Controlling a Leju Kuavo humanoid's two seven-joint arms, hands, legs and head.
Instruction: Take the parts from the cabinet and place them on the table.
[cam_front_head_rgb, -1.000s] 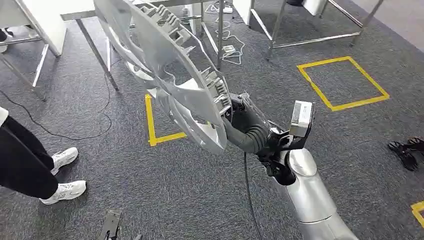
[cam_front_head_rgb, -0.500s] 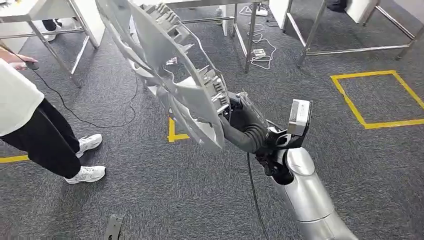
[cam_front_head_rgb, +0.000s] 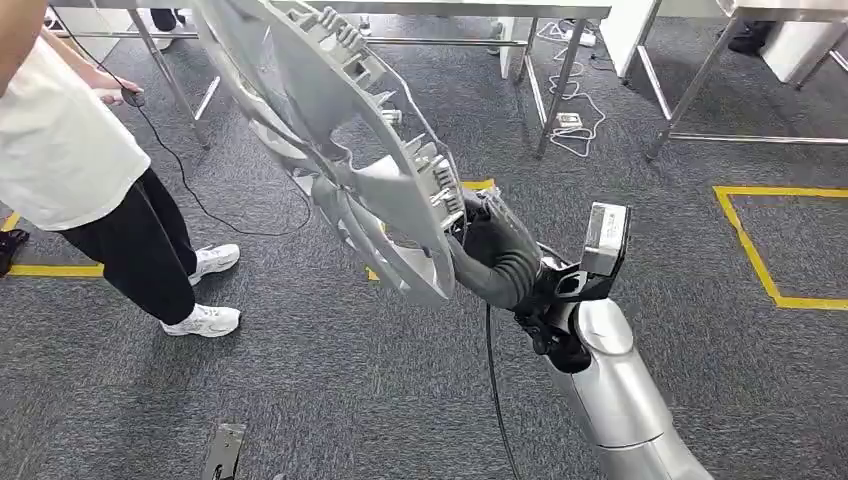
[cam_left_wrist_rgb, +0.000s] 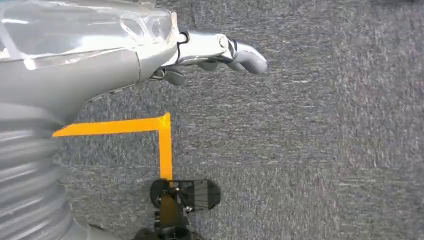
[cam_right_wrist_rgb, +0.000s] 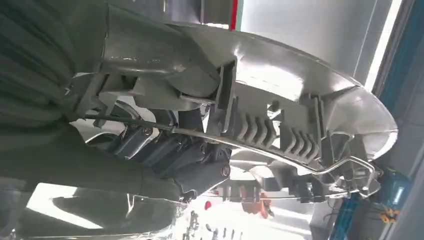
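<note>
The whole view has swung across the grey carpet, so the robot is turning, probably toward a steel-legged desk (cam_front_head_rgb: 560, 60). The large silver plastic wheel-cover part (cam_front_head_rgb: 340, 130) stays gripped at its near rim by the right hand (cam_front_head_rgb: 478, 232); the left hand (cam_left_wrist_rgb: 220, 50) hangs empty, fingers loosely extended.

Grey carpet floor (cam_front_head_rgb: 330, 390) — yellow tape lines (cam_front_head_rgb: 760, 262), white cable (cam_front_head_rgb: 575, 105), table legs (cam_front_head_rgb: 552, 85)

right arm (cam_front_head_rgb: 615, 390): polished silver shell | wrist: dark grey ribbed cover behind right hand (cam_front_head_rgb: 483, 225) | grey camera box beside wrist | black cable below | left hand (cam_left_wrist_rgb: 220, 50): silver, grey-tipped
</note>
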